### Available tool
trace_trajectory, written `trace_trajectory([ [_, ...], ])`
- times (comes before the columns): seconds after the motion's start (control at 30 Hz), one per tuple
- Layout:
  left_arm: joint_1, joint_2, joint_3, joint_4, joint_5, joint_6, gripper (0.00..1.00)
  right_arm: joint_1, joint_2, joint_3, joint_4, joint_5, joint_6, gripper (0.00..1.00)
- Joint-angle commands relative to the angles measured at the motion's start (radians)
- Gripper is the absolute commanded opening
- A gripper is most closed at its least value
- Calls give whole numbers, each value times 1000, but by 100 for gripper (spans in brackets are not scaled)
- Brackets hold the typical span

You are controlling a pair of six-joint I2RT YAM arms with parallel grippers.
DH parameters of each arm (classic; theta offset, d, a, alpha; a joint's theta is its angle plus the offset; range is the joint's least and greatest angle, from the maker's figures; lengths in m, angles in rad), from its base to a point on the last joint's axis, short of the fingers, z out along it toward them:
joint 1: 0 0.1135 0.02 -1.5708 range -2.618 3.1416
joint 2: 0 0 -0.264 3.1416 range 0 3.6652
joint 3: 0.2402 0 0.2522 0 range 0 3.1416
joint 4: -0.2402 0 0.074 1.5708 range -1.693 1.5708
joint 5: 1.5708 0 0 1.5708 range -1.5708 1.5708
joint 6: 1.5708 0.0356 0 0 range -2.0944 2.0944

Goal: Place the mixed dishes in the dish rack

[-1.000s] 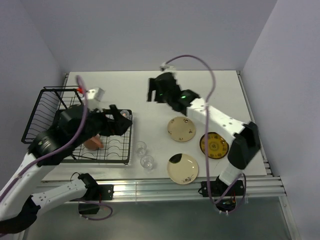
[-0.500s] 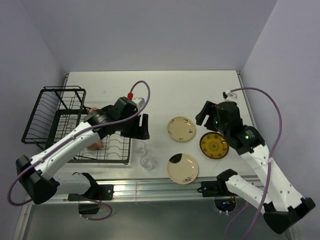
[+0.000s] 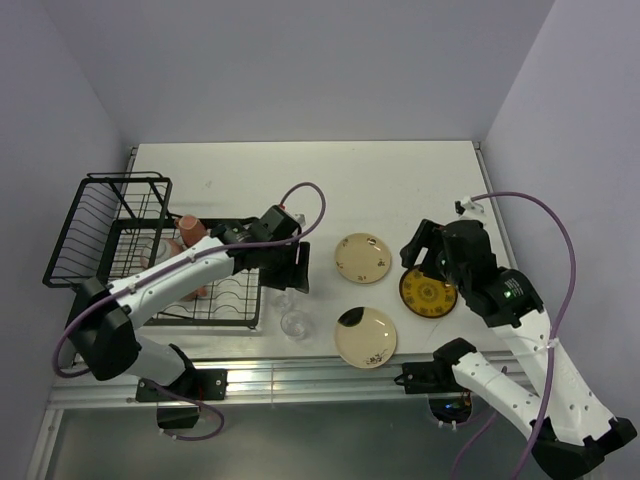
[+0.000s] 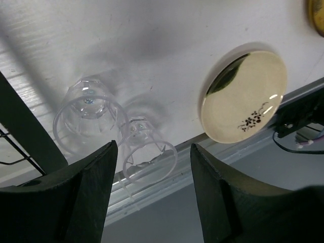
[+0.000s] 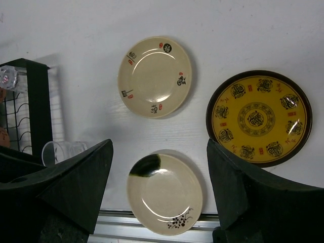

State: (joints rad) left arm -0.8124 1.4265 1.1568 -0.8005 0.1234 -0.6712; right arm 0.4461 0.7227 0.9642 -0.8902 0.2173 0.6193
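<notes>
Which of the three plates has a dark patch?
The cream round plate nearest the table's front edge; the other cream plate shows only small motifs, the yellow plate a full dark rim.

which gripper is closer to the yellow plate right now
Right. The right gripper hovers by the upper-left edge of the yellow plate; the left gripper is well off to its left, above the clear glasses beside the dish rack.

A white table (image 3: 300,170) is standing in a pale lilac alcove. The back wall (image 3: 300,60), left wall (image 3: 50,100) and right wall (image 3: 580,150) are closing it in on three sides. Even light is falling from above, casting soft shadows. An aluminium rail (image 3: 320,375) is running along the near edge, and a grey floor (image 3: 330,445) is showing below.
</notes>
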Motion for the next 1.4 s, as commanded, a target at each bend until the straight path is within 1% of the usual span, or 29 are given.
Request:
trace_trajectory([
  [0.0,-34,46,20,27,-53,-34,65,-4,6,54,-6,24,-12,82],
  [0.17,-41,72,-3,55,-116,-60,64,-4,-6,57,-7,36,-27,82],
  [0.27,-41,87,-17,67,-117,-65,64,-4,-14,56,-10,40,-35,82],
  [0.3,-41,103,-19,73,-152,-65,64,-4,-22,53,-12,42,-36,82],
  [0.5,-41,189,-11,96,-150,-68,63,-6,-46,48,-18,59,-49,82],
  [0.67,-41,209,-34,122,-156,-85,59,-6,-74,41,-26,80,-56,82],
  [0.77,-41,230,-40,127,-153,-76,44,-6,-78,38,-27,80,-52,82],
  [0.8,-41,232,-32,129,-154,-68,32,-4,-77,38,-27,76,-52,82],
  [0.9,-39,239,18,113,-160,-57,13,-4,-65,39,-23,42,-50,82],
  [0.93,-39,239,38,106,-162,-51,0,-4,-57,42,-21,28,-49,82],
  [1.03,-28,224,138,69,-153,-36,0,-6,-16,51,2,-103,-49,83],
  [1.07,-24,215,164,64,-143,-36,0,-9,15,63,4,-186,-43,83],
  [1.1,-8,191,223,57,-114,-34,0,-10,29,67,19,-237,-38,83],
  [1.13,2,177,251,63,-84,-28,0,-15,44,71,33,-298,-27,83],
  [1.17,13,137,273,79,-50,-27,0,-21,64,71,49,-412,-20,83],
  [1.2,39,112,297,104,-13,-30,0,-26,72,71,84,-462,-7,83],
  [1.23,54,85,300,168,54,-47,0,-30,78,70,109,-510,20,83],
  [1.27,64,25,290,210,82,-57,0,-38,86,68,134,-594,34,83],
  [1.3,84,-6,278,300,105,-89,0,-43,89,67,178,-622,71,83],
  [1.33,93,-38,258,355,143,-111,0,-47,93,65,200,-647,91,83],
  [1.37,99,-110,230,416,159,-132,0,-56,102,56,224,-677,111,83],
])
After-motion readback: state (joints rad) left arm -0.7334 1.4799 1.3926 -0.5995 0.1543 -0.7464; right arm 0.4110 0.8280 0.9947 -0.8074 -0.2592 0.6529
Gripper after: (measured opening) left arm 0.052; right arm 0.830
